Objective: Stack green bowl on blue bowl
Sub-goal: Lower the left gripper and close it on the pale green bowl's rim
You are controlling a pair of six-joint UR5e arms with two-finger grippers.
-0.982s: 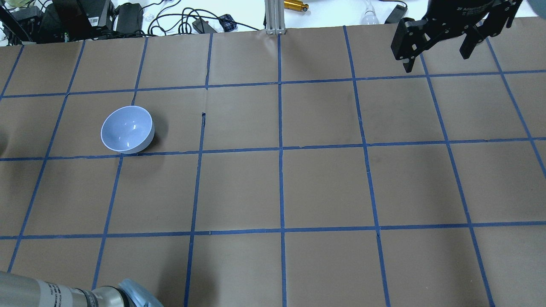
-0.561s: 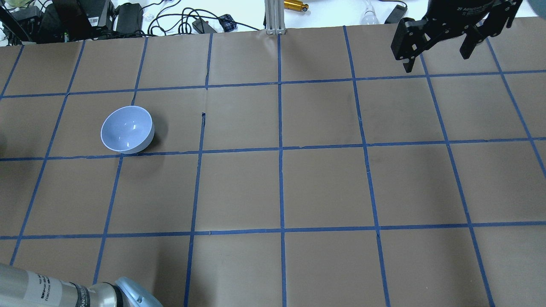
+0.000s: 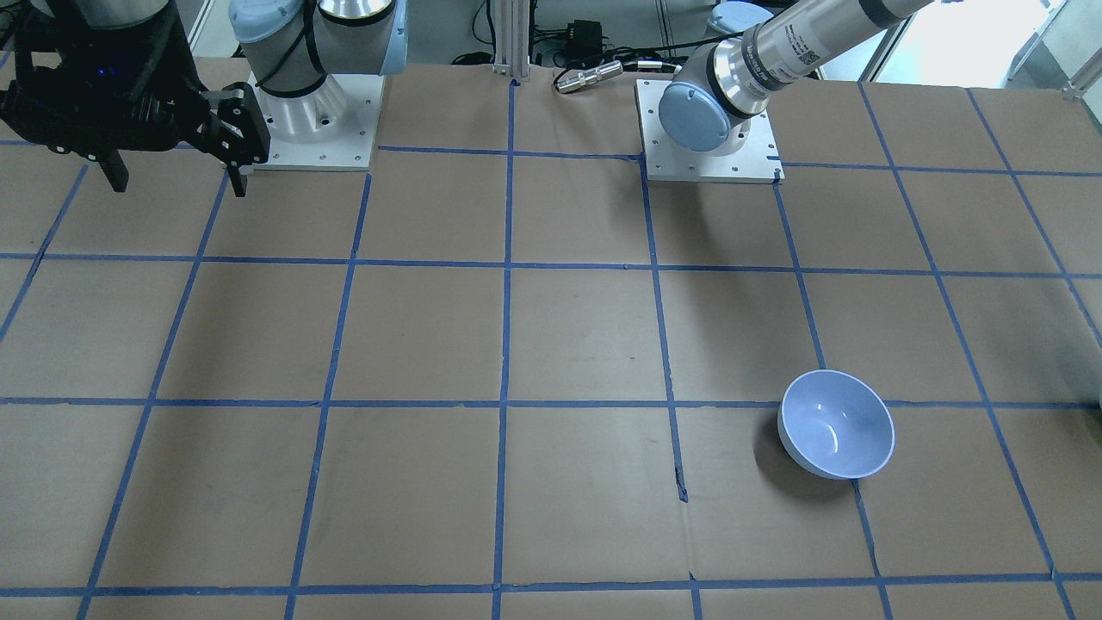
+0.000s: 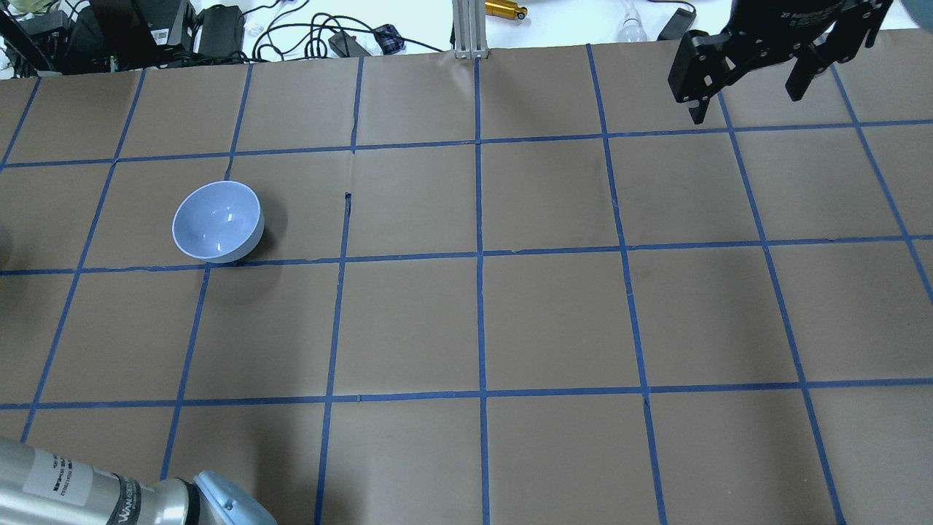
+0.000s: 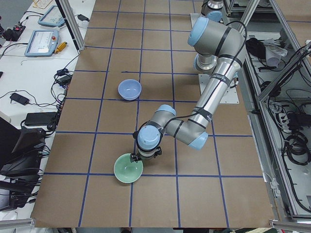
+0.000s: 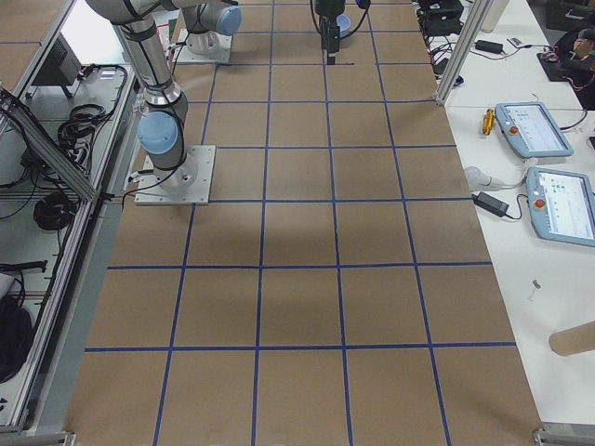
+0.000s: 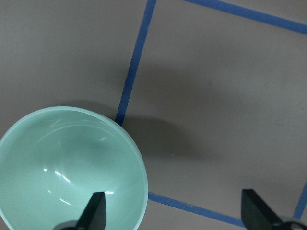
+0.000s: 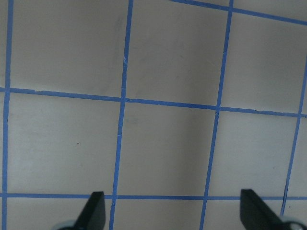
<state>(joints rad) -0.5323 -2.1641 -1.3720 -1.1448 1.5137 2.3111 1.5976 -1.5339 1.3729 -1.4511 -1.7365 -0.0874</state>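
Observation:
The green bowl (image 5: 129, 168) stands upright near the table's left end, out of the overhead view; it fills the lower left of the left wrist view (image 7: 57, 163). My left gripper (image 7: 175, 213) is open just above it. One finger (image 7: 96, 213) is over the bowl's inside and the other is over the bare table, so the near rim lies between them. The blue bowl (image 4: 217, 221) stands upright and alone, far from the green one, and also shows in the front view (image 3: 835, 424). My right gripper (image 4: 747, 98) is open and empty, high over the far right of the table.
Brown paper with a blue tape grid covers the table (image 4: 554, 321). Cables and boxes (image 4: 146, 29) and an aluminium post (image 4: 466, 29) lie beyond its far edge. The arm bases (image 3: 318, 112) stand at the robot's side. My left arm's elbow (image 4: 219, 503) shows at the near left.
My left arm's forearm and elbow at the overhead view's bottom left have shifted slightly. The blue bowl and the right gripper have not moved.

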